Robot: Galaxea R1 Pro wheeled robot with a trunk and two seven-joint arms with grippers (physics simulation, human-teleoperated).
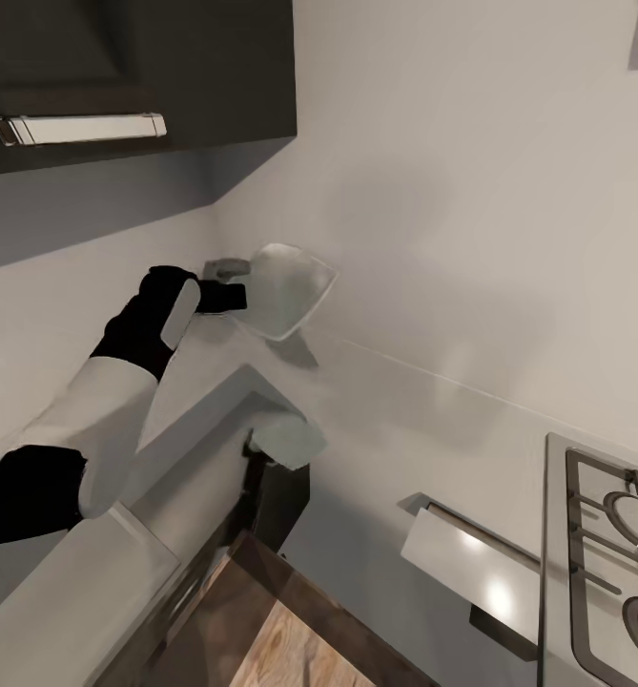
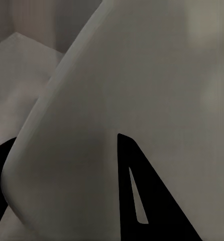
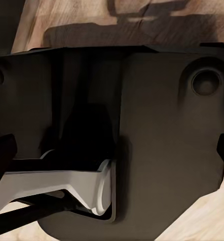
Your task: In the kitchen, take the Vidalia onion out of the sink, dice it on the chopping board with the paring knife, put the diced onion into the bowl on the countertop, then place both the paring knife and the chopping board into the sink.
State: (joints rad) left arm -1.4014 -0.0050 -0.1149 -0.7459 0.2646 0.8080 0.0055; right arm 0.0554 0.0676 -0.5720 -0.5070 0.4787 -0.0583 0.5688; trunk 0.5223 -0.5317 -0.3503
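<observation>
Holding the bowl (image 1: 290, 289) aloft by its rim, tilted near the wall, the left gripper (image 1: 231, 294) is clamped on it | likely lifted for carrying over the countertop (image 1: 414, 420) | right gripper state cannot be told | stove (image 1: 609, 558) at right.

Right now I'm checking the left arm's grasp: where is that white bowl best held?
By its upturned rim, from the near side, as the left gripper appears to hold it. The bowl is shallow and tilted, so its thin edge suits a pinch.
</observation>
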